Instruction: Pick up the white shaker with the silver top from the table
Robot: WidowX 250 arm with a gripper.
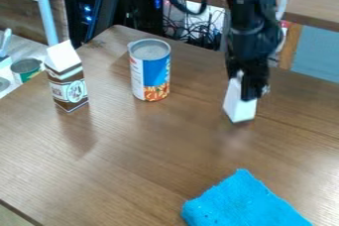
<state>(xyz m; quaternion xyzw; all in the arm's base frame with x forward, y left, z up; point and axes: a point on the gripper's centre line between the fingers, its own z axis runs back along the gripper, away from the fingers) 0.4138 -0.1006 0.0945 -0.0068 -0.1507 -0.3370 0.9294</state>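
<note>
1 camera looks slantingly down on the table (132,155).

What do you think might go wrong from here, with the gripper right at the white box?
A slight shift of the gripper might tip the narrow white box. A sweep toward the carton could strike the can standing between. The carton, tall and near the table's edge, might fall if bumped.
</note>
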